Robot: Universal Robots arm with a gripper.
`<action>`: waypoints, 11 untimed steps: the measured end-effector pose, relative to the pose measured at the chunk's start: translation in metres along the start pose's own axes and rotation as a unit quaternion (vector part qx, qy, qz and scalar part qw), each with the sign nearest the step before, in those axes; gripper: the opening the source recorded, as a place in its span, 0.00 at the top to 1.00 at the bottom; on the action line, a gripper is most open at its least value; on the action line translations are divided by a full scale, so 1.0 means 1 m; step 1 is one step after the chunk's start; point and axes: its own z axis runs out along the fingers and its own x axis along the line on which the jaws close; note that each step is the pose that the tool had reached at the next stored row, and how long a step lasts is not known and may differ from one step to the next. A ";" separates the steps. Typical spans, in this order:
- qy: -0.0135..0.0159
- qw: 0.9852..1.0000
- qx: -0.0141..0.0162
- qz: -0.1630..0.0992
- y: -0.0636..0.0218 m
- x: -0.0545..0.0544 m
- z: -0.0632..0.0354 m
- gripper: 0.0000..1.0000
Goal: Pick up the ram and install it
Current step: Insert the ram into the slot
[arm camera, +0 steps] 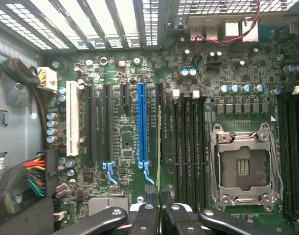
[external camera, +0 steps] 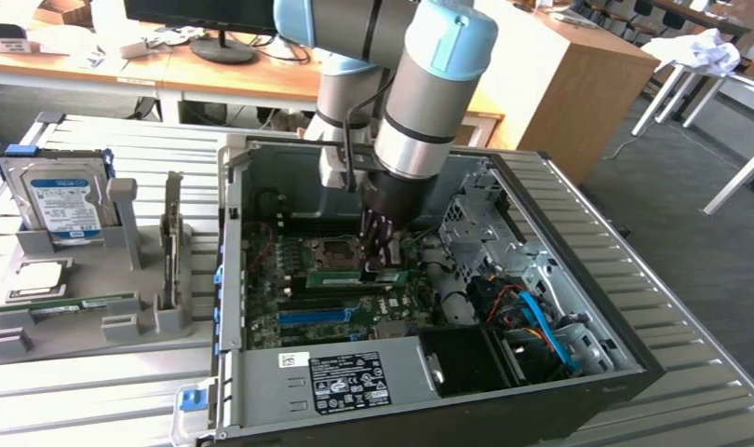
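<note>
My gripper [external camera: 377,264] reaches down into the open computer case [external camera: 626,358], just above the motherboard [arm camera: 125,142]. It is shut on the ram [external camera: 352,277], a thin green stick held level under the fingertips. In the wrist view the ram [arm camera: 159,147] is seen edge-on as a thin line running out from between the dark fingers [arm camera: 145,218] of my gripper [arm camera: 159,208]. It lies parallel to the black memory slots [arm camera: 188,147], on the side away from the empty processor socket [arm camera: 244,166]. Whether it touches a slot I cannot tell.
A grey holder [external camera: 11,340] at the exterior view's left carries a silver hard drive [external camera: 60,200], a square processor chip [external camera: 42,277] and another green stick [external camera: 73,304]. Cables [external camera: 539,321] and a drive cage [external camera: 477,223] crowd the case's right side. A blue card slot [arm camera: 142,122] runs beside the ram.
</note>
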 end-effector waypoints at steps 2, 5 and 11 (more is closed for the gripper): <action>0.000 1.000 0.000 -0.001 0.0001 -0.004 0.0005 0.87; 0.000 1.000 0.000 -0.004 0.0003 -0.011 0.0015 0.87; 0.001 1.000 0.001 -0.017 0.0017 -0.015 0.0037 0.87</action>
